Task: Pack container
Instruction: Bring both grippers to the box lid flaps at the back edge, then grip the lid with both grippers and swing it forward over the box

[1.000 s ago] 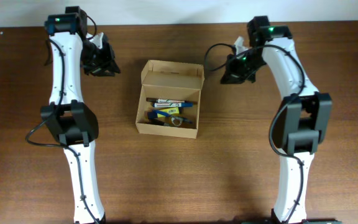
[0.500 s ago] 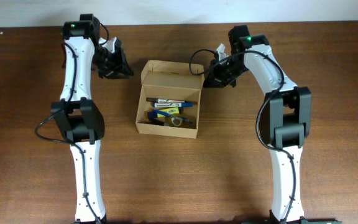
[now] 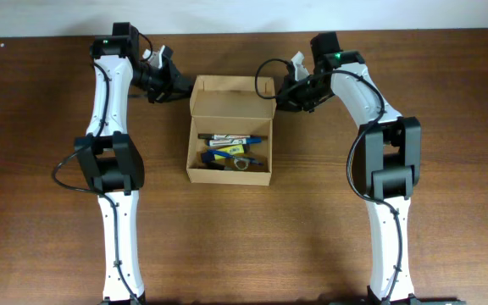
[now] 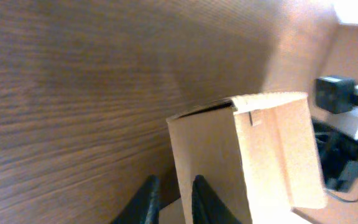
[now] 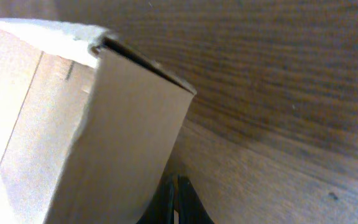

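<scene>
Wooden table (image 3: 312, 237), the container (image 3: 229, 148) open between the claws: left claw (image 3: 179, 86) narrowly parted at its lid corner, grip I cannot tell; right claw (image 3: 280, 97) pinched shut, empty.

**A wooden table with one box on it**

A dark brown table (image 3: 244, 246) is seen from above, and its wood grain is drawn from left to right. One small box (image 3: 231, 108) of tan cardboard is placed directly on it, near the far edge and about midway between the two sides. The box is set flat on its bottom, with the lid raised at the far side. A soft shadow is thrown on the wood beside it.
</scene>
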You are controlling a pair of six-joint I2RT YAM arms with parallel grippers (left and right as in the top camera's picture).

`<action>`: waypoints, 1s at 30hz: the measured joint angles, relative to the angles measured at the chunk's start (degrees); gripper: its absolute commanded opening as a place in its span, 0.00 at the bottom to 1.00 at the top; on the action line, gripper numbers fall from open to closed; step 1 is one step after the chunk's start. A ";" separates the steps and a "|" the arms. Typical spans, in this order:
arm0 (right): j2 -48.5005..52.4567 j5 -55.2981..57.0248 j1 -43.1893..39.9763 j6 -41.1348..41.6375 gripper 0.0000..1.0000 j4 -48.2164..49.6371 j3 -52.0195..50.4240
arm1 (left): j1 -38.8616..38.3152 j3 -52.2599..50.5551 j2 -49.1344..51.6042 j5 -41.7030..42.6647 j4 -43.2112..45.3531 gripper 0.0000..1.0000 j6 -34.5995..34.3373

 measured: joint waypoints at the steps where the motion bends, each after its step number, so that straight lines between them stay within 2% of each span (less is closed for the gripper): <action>1: 0.00 -0.31 -0.13 0.04 0.04 0.63 0.00 | 0.07 0.00 0.00 0.94 0.57 0.15 -0.46; 8: 0.00 -2.64 -1.33 -0.20 0.04 1.95 0.00 | 0.17 0.00 0.00 7.41 4.13 0.15 -3.10; 15: 0.00 -5.81 -1.99 -2.19 0.04 3.56 0.00 | 0.17 0.00 0.00 9.81 5.31 0.16 -4.35; 18: 0.00 -6.43 -1.99 -2.58 0.04 3.93 0.00 | 0.17 0.00 0.00 8.41 4.68 0.10 -4.81; 20: 0.00 -6.69 -1.99 -2.89 0.04 3.93 0.00 | 0.15 0.00 0.00 6.56 3.78 0.02 -5.07; 30: 0.00 -7.08 -1.99 -3.41 0.04 3.96 0.00 | 0.11 0.00 0.00 0.83 3.13 0.02 -5.44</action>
